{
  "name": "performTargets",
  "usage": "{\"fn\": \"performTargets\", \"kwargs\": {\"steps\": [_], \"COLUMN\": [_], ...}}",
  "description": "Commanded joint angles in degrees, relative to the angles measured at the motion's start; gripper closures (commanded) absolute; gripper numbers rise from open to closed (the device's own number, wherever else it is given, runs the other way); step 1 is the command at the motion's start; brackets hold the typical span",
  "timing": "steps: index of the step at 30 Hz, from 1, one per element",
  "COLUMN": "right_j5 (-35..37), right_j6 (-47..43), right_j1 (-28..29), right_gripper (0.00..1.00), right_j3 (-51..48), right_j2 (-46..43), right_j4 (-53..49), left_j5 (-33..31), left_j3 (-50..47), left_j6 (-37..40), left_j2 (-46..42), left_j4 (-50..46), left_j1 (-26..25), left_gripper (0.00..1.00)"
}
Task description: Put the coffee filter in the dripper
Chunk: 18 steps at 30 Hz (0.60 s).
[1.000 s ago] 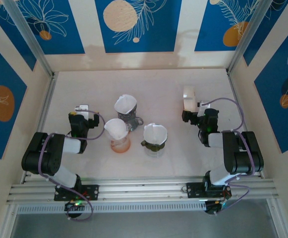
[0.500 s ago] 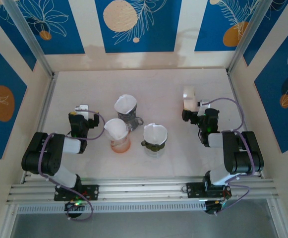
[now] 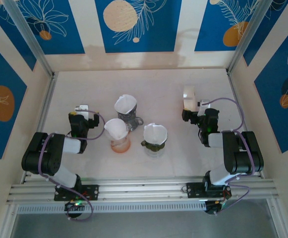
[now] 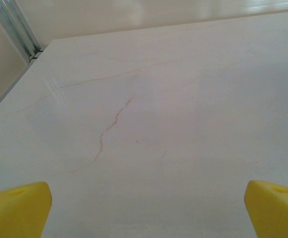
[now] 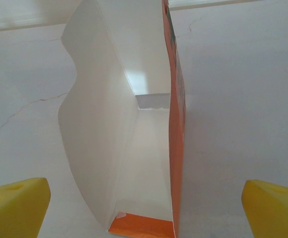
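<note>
Right of left claw (image 3: 81, 110), filter-lined dripper (image 3: 119, 144).

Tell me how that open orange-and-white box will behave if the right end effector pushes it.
Probably light: the box looks empty inside. One thin wall bows, so it would likely crumple under a squeeze. Narrow on the smooth table, it may slide or tip rather than resist.
</note>
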Motion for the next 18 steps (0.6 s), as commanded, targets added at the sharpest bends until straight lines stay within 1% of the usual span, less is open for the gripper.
{"fn": "performTargets", "kwargs": {"steps": [1,18], "right_j5": [-0.67,-1.00], "right_j6": [-1.17,-1.03], "right_j1": [0.09,-0.12], "right_gripper": [0.01,0.01], "right_j3": [-0.37,-0.26], "right_j2": [0.10,0.19], "right_j4": [1.97,1.74], "left_j5": [-0.76,-0.72], "left_j3": [-0.39,-0.32], "left_j6": [0.28,0.26], "left_j2": [0.48,0.48], "left_j4": [1.95,1.94], "left_j1": [-0.28,-0.24], "left_gripper": [0.00,0.00]}}
